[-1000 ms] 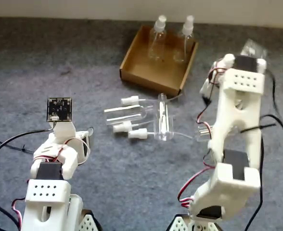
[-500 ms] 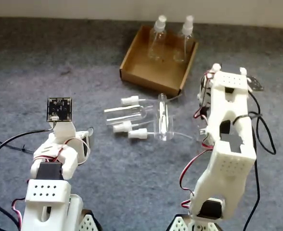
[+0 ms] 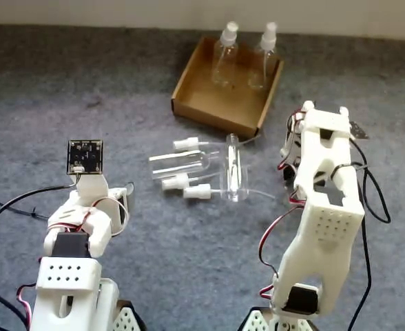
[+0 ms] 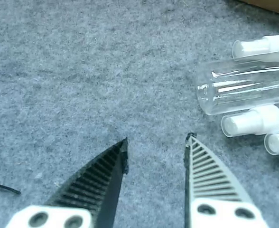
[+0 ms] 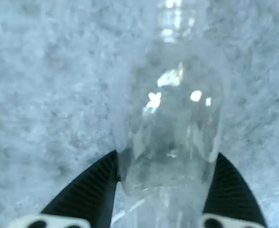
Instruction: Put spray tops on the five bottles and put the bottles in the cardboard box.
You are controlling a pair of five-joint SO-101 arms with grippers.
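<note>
Grey felt covered the desk (image 3: 120,89), and at its far edge sat the cardboard box (image 3: 215,116) with two capped bottles (image 3: 225,58) already inside, tops toward the wall. That left three to finish.

The right pincer (image 5: 167,159) was closing on a clear bottle (image 5: 172,118), its jaws still open on opposite sides of the body. The bottle's long axis ran straight out from the jaws over the felt. The far end was too blurred to read, though it was probably the neck, pointing outward so a top could go on. In the high view the right arm (image 3: 326,186) stretched forward just beside the box.

Between the arms lay the remaining parts. One loose bottle (image 3: 178,164) lay on its side, its length across the desk. A second loose bottle (image 3: 233,169) lay pointing toward the box, and three spray tops (image 3: 175,182) were scattered beside them.

The left pincer (image 4: 158,138) hung released above bare felt near this cluster, likely waiting to fetch a top.
</note>
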